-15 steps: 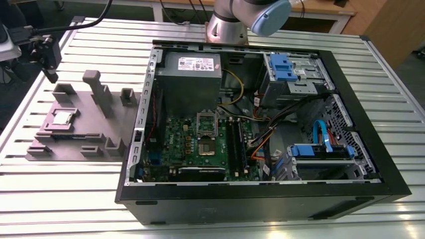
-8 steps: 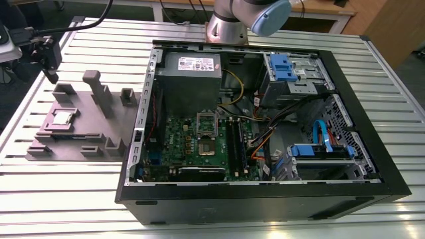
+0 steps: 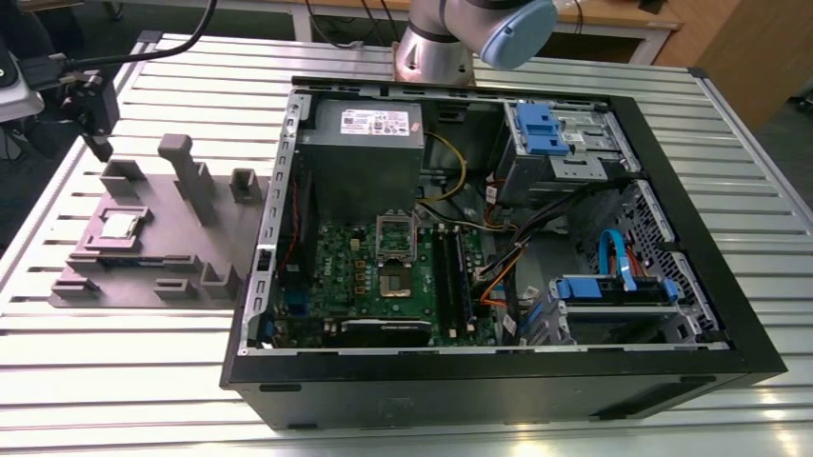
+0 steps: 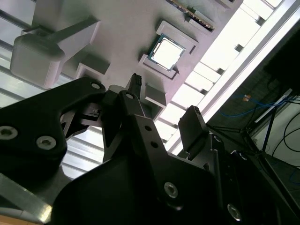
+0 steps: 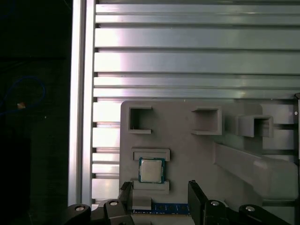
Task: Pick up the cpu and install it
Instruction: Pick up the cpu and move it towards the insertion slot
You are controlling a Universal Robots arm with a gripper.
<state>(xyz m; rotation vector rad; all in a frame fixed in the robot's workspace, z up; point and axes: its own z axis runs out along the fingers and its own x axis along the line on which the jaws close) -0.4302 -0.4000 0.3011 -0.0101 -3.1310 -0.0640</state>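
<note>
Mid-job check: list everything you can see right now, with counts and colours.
cpu: one, silver-grey, seated in a tray pocket
tray: one, mauve-grey, on the table at the exterior view's left
computer case: one, black, open, beside the tray
power supply: one, grey, inside the case
motherboard: one, green, inside the case
drive caddies: two, blue, inside the case
table: one, silver, slatted
claw: one, black, open, above the tray near the cpu

My end effector (image 5: 159,187) is cut off at the first wrist view's edge, hiding part of a blue strip (image 5: 171,207); the exterior view crops my arm (image 3: 439,48).
</note>
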